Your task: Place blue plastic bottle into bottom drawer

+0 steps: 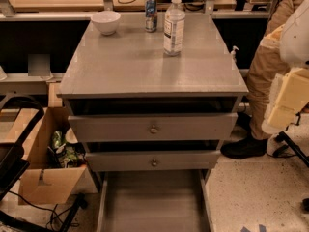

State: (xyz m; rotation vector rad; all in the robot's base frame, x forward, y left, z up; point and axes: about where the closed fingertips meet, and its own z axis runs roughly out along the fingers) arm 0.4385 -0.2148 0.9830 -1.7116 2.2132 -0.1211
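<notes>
The blue plastic bottle point(174, 25), clear with a white cap and a white label, stands upright on the grey cabinet top point(145, 66), near the back and right of centre. The bottom drawer point(152, 202) is pulled out below the two upper drawers, and its flat grey floor is bare. My gripper point(285, 98), cream and white, hangs at the right edge of the view. It is beside the cabinet's right side, higher than the top and well away from the bottle, and it holds nothing that I can see.
A white bowl point(105, 21) and a slim blue-and-silver can point(151, 13) stand at the back of the top, left of the bottle. A small pump bottle point(235, 52) shows past the right edge. A person's legs point(263, 71) stand at right. An open cardboard box point(43, 163) sits at left.
</notes>
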